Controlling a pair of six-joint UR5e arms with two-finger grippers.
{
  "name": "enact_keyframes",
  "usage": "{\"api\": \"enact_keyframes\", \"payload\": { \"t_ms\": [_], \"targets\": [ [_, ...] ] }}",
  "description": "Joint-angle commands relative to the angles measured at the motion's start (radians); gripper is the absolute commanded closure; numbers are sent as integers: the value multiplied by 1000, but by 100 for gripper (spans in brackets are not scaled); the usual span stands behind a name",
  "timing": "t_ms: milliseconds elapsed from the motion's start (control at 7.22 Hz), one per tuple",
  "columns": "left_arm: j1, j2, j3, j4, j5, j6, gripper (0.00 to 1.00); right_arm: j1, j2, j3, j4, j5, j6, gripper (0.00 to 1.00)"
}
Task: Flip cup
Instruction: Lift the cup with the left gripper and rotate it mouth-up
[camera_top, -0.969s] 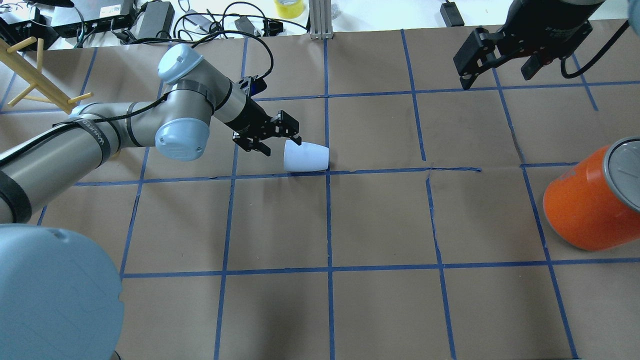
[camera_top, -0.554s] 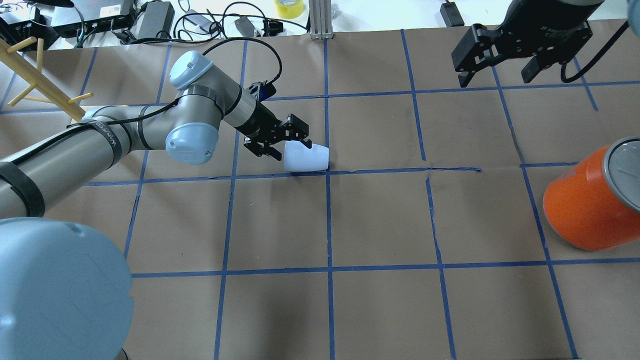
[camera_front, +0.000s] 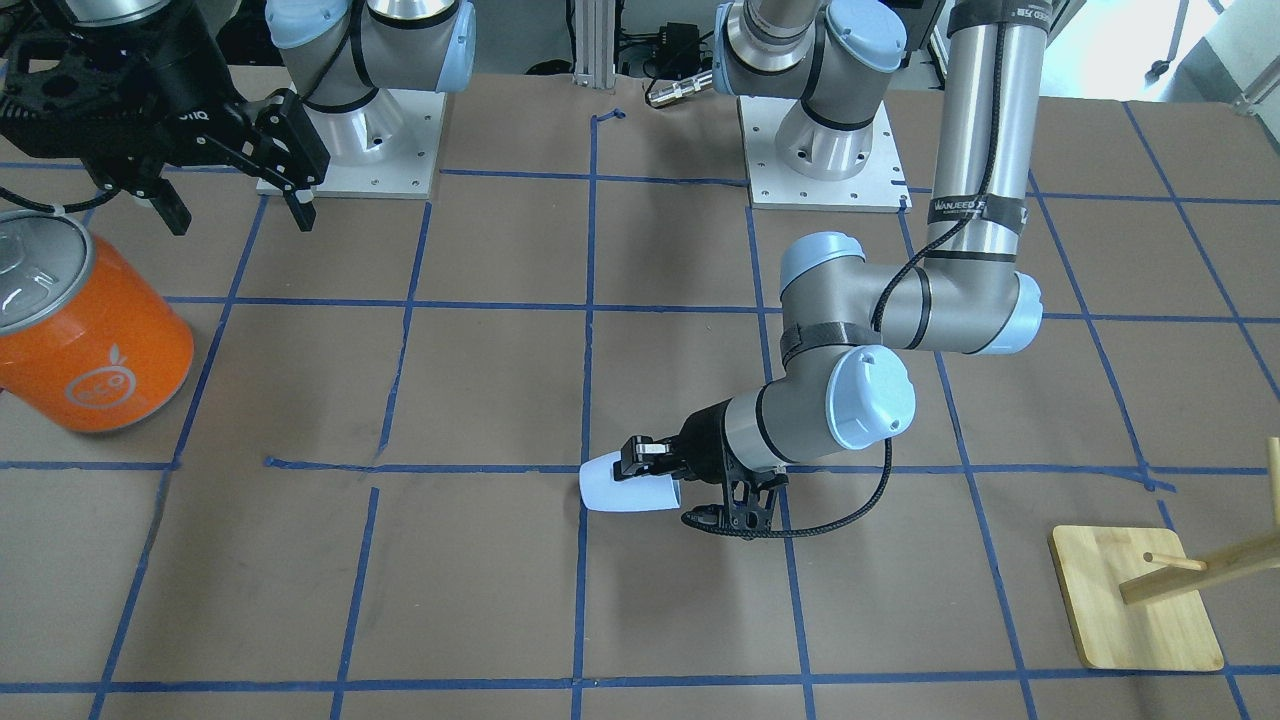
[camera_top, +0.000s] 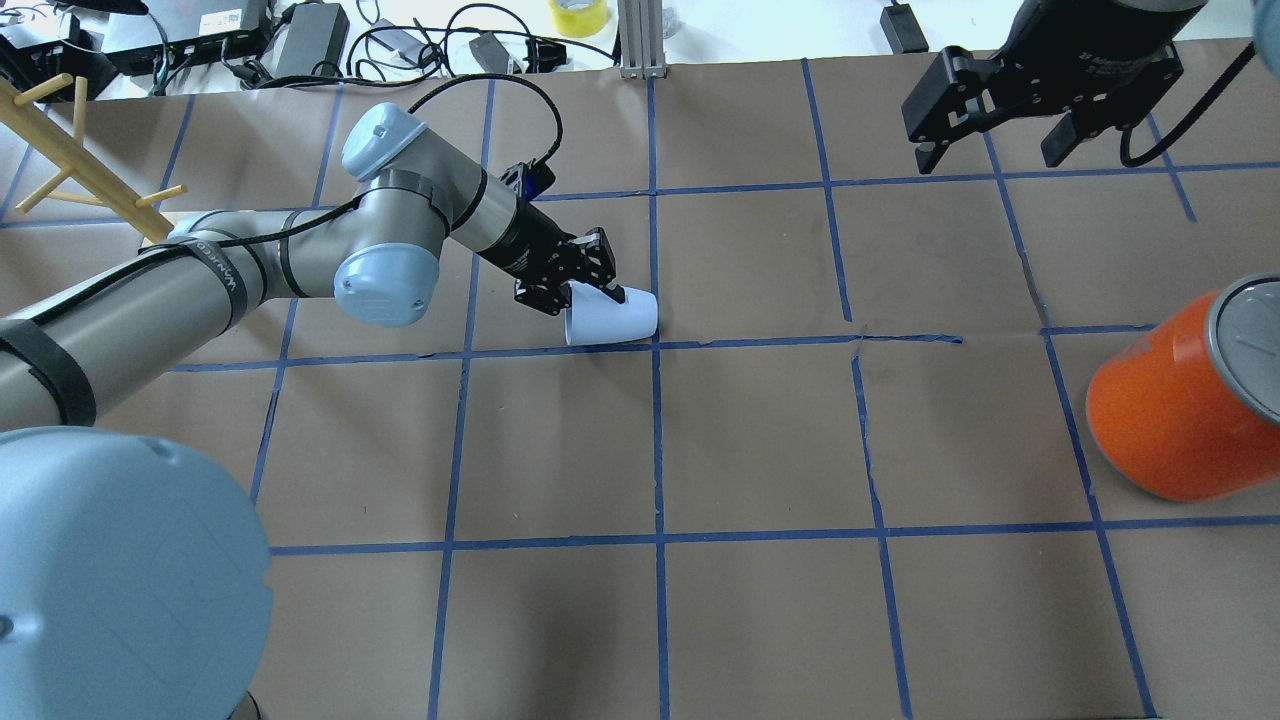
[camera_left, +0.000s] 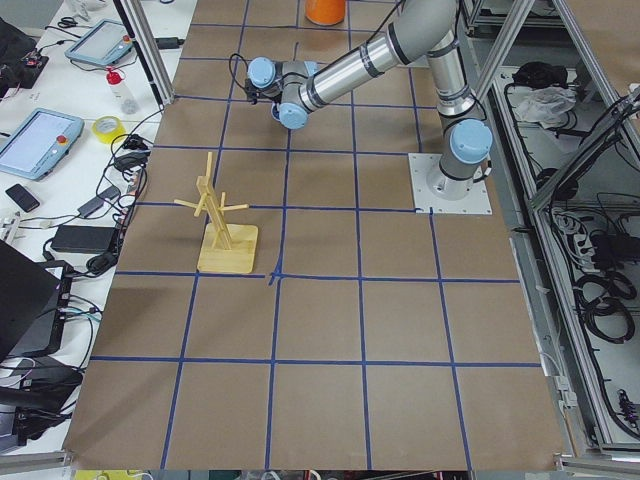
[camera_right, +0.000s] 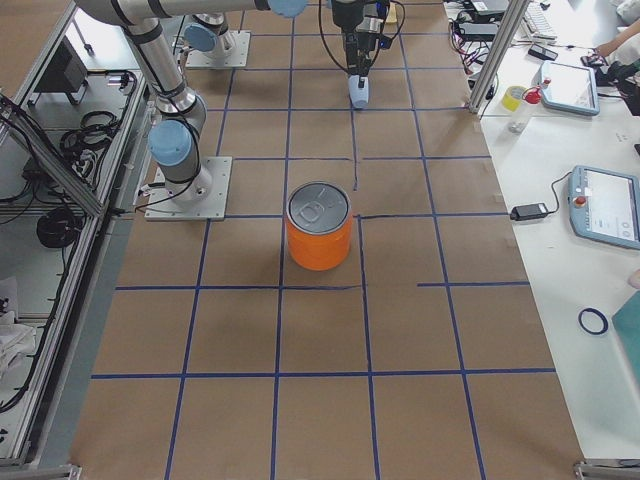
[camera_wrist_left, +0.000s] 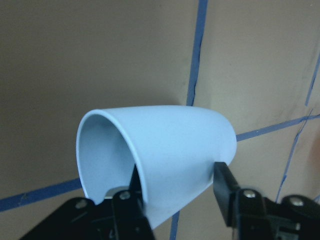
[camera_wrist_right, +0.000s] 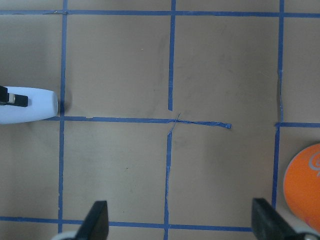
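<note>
Overhead and front cameras face each other above the table (camera_top: 760, 450), end cameras view it lengthwise from afar, and both wrist cameras share the cup (camera_wrist_left: 170, 145), the left closest.

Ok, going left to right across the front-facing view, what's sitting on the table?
Orange can → cup → wooden rack.

The bench (camera_top: 760, 440) wears brown paper, squared off by blue tape (camera_top: 658, 450). Beyond its far edge lies a white table (camera_top: 760, 25) with cables (camera_top: 420, 45), a power brick (camera_top: 312, 38) and a yellow tape roll (camera_top: 578, 14); an aluminium post (camera_top: 637, 40) stands there.
</note>
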Motion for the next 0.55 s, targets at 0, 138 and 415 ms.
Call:
{"api": "enact_keyframes", "payload": {
  "t_ms": [0, 138, 415],
  "targets": [
    [3, 5, 36, 3, 21, -68, 100, -5, 5, 1, -18, 12, 4, 0],
    [6, 10, 86, 3, 80, -93, 100, -2, 0, 1, -16, -3, 1, 0],
    [6, 15, 162, -7, 276, -124, 100, -2, -2, 1, -12, -3, 0, 0]
  ]
}}
